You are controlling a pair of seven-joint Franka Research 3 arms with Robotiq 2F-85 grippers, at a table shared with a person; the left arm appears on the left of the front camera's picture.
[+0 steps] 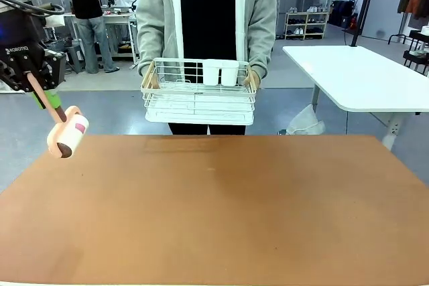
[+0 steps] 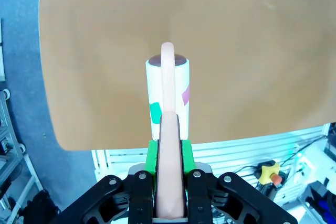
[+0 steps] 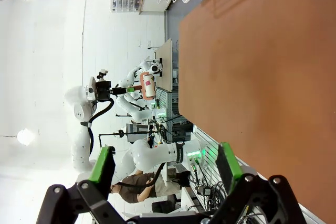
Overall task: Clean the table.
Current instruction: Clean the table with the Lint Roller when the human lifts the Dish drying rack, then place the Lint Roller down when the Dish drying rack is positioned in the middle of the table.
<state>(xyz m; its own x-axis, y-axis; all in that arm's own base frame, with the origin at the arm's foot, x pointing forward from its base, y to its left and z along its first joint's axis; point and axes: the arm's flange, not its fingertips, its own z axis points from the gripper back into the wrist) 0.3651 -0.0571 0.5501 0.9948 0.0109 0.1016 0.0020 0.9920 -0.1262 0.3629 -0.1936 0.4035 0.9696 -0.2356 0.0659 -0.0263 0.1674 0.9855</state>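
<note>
The left tool (image 2: pixel 169 155) is clamping the pink handle of a lint roller (image 1: pixel 67 137), holding it tilted over the far left corner of the reddish-brown worktop (image 1: pixel 214 212). The right tool (image 3: pixel 165 163) is pointing nearly level beside the worktop with its fingers apart, gripping nothing. A person is holding a white wire basket (image 1: pixel 198 106) just beyond the far edge.

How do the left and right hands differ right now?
The left hand is shut on the lint roller by its handle; the right hand is open and empty. The left hand's green pads press the handle; the right hand's stand wide apart. Both are black with green pads.
</note>
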